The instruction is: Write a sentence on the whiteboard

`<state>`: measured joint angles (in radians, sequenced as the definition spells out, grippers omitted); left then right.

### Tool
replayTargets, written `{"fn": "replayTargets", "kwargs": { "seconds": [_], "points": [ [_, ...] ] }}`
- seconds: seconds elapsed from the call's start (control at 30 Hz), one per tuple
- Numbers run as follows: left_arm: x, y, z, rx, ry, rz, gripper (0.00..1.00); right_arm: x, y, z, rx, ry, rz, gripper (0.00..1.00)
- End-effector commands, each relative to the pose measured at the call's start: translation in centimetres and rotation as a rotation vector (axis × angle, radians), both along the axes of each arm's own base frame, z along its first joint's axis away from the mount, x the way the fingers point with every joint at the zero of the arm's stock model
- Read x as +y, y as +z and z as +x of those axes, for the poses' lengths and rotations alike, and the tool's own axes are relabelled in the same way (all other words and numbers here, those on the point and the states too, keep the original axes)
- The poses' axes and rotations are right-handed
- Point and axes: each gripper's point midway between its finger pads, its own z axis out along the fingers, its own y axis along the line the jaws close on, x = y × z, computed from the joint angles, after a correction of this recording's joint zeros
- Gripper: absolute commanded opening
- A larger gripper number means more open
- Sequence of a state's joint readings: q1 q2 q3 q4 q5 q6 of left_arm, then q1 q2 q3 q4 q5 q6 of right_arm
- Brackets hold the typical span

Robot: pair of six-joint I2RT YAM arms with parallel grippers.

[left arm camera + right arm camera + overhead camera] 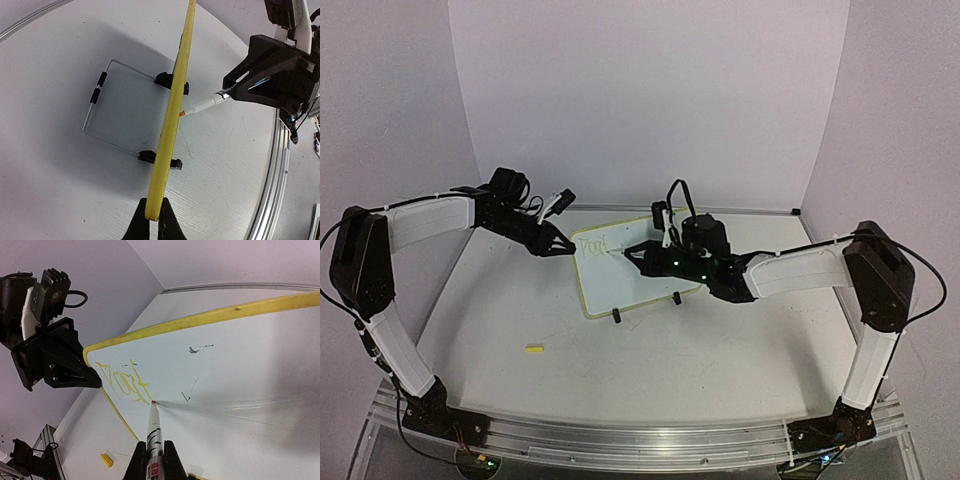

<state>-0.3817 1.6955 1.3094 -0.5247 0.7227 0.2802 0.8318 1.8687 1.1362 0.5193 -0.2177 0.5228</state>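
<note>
The whiteboard (625, 280) stands near the middle of the table (720, 350), tilted back on a wire stand (100, 112) with two black feet, its face turned toward the arms. The sentence (125, 382) is only a short cluster of yellow strokes at the board's 10 o'clock corner in the top view. A few small dark marks lie further along, and most of the face is blank, so the writing looks barely begun.

The left gripper (154, 216) reaches in from 9 o'clock and is pinched shut on the yellow rim at that same corner. This is probably to brace the light board so pen pressure cannot push it over.

The right gripper (151, 462) comes from 3 o'clock, clamped around a marker (153, 425). The tip touches the face just beside the last yellow stroke, placed to carry the line on.

A small yellow cap (534, 349) lies on the table at the board's 7 o'clock, well apart from it.
</note>
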Motion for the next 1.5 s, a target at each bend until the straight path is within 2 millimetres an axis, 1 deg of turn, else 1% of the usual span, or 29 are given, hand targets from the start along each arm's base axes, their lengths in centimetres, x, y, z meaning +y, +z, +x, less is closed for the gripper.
{"fn": "replayTargets", "kwargs": {
  "seconds": [0.0, 0.2, 0.33, 0.57, 0.73, 0.97, 1.1, 1.37, 1.47],
  "points": [
    [-0.2, -0.5, -0.5, -0.004, -0.01, 0.056, 0.0, -1.1, 4.2, 0.8, -0.085, -0.056, 0.036, 0.0],
    [-0.2, -0.4, -0.5, -0.007, -0.009, 0.055, 0.0, -0.9, 6.1, -0.1, -0.118, -0.014, 0.079, 0.0],
    [-0.2, -0.3, -0.6, -0.008, -0.01, 0.054, 0.0, -0.7, 6.1, 0.1, -0.121, -0.01, 0.079, 0.0],
    [-0.2, -0.2, -0.6, -0.01, -0.01, 0.054, 0.0, -0.1, 4.5, 0.7, -0.092, -0.017, 0.058, 0.0],
    [-0.2, -0.3, -0.6, -0.008, -0.01, 0.055, 0.0, -0.1, 3.3, 1.2, -0.071, -0.037, 0.032, 0.0],
    [-0.2, -0.4, -0.5, -0.005, -0.01, 0.056, 0.0, -0.5, 2.3, 1.7, -0.059, -0.069, 0.005, 0.0],
    [-0.2, -0.4, -0.5, -0.006, -0.01, 0.056, 0.0, -1.0, 1.9, 1.6, -0.056, -0.082, -0.009, 0.0],
    [-0.2, -0.4, -0.6, -0.005, -0.011, 0.055, 0.0, -1.3, -0.1, 0.9, -0.012, -0.072, -0.031, 0.0],
    [-0.2, -0.4, -0.5, -0.006, -0.01, 0.056, 0.0, -1.4, -0.2, 0.8, -0.01, -0.069, -0.031, 0.0]
  ]
}}
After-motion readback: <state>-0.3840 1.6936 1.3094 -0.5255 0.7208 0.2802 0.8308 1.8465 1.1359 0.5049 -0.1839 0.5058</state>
